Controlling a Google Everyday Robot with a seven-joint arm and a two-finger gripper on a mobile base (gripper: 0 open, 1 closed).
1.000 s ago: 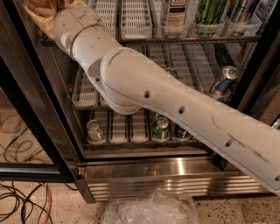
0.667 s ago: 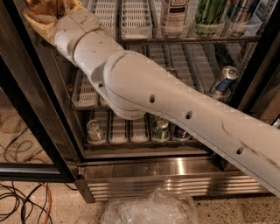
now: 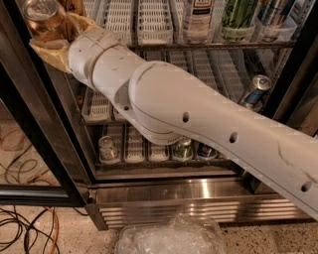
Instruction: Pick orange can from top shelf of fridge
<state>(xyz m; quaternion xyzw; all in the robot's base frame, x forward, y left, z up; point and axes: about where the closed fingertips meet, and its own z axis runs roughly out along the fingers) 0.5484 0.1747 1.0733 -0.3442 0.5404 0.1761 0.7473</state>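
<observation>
The orange can (image 3: pixel 40 21), amber with a silver lid, is at the top left of the camera view, out in front of the fridge's black door frame. My gripper (image 3: pixel 49 30) is shut on it, with tan fingers (image 3: pixel 49 48) wrapped around its body. The white arm (image 3: pixel 189 124) crosses the view from lower right to upper left. The top shelf (image 3: pixel 213 44) shows its thin metal rail and white slotted lanes behind the arm. The fridge (image 3: pixel 198 198) has a stainless base with vent slats.
On the top shelf stand a white-labelled bottle (image 3: pixel 198 17), a green can (image 3: pixel 238 14) and a blue-silver can (image 3: pixel 271 12). A blue-and-silver can (image 3: pixel 256 89) leans at the right. Several cans (image 3: pixel 108 149) sit on the bottom rack. A clear plastic bag (image 3: pixel 169 235) and cables (image 3: pixel 20 228) lie on the floor.
The gripper has shifted a little lower with the can, and the can's silver lid now shows clearly in front of the door frame.
</observation>
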